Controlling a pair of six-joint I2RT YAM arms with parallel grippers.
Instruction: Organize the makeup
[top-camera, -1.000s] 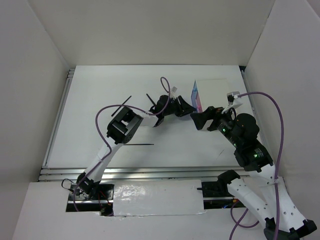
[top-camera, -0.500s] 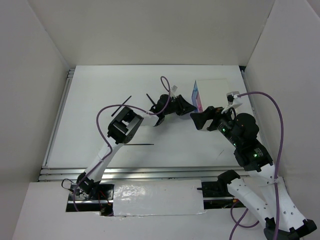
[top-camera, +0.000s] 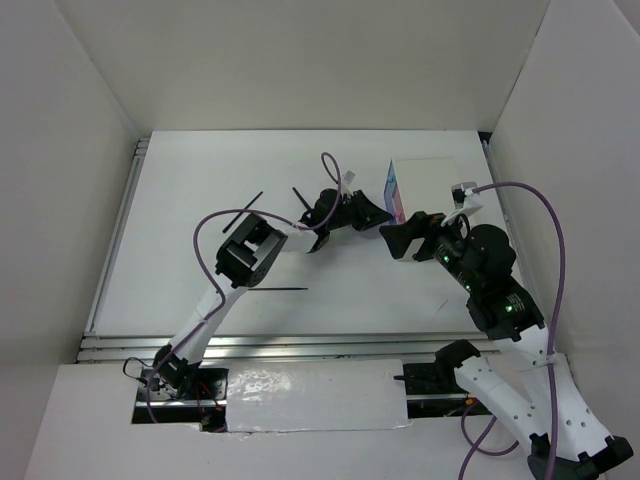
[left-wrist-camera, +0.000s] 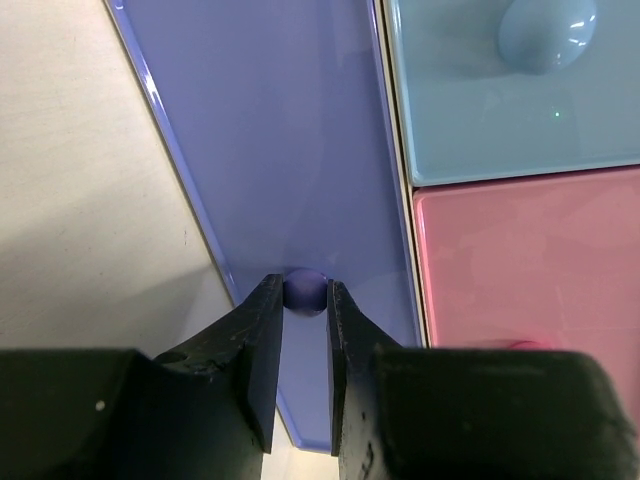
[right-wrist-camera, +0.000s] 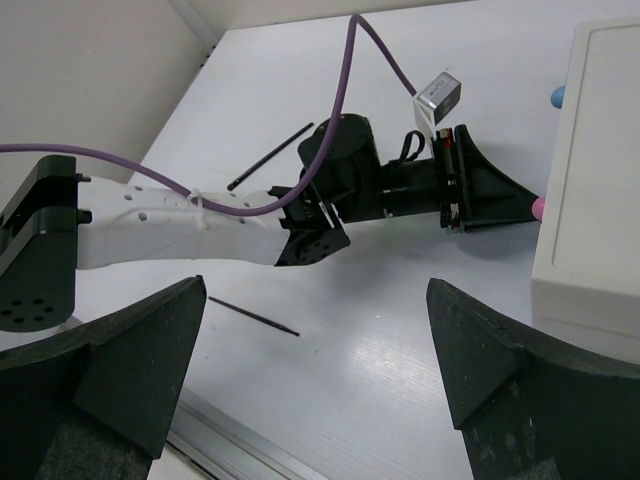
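Of the makeup I see only thin black pencils on the table: two (top-camera: 245, 211) (top-camera: 297, 197) behind the left arm and one (top-camera: 275, 291) in front of it. My left gripper (left-wrist-camera: 303, 290) is at the face of the white drawer box (top-camera: 425, 180), its fingers pressed on both sides of the small round knob (left-wrist-camera: 303, 293) of the purple drawer (left-wrist-camera: 290, 150). My right gripper (right-wrist-camera: 318, 288) hangs wide open above the table, just in front of the box, with nothing between its fingers.
A light blue drawer (left-wrist-camera: 500, 100) and a pink drawer (left-wrist-camera: 530, 260) sit beside the purple one. White walls enclose the table on the left, back and right. A metal rail (top-camera: 240, 345) runs along the near edge.
The left gripper's fingers have closed in on the purple drawer's knob. Both arms have stayed almost where they were.
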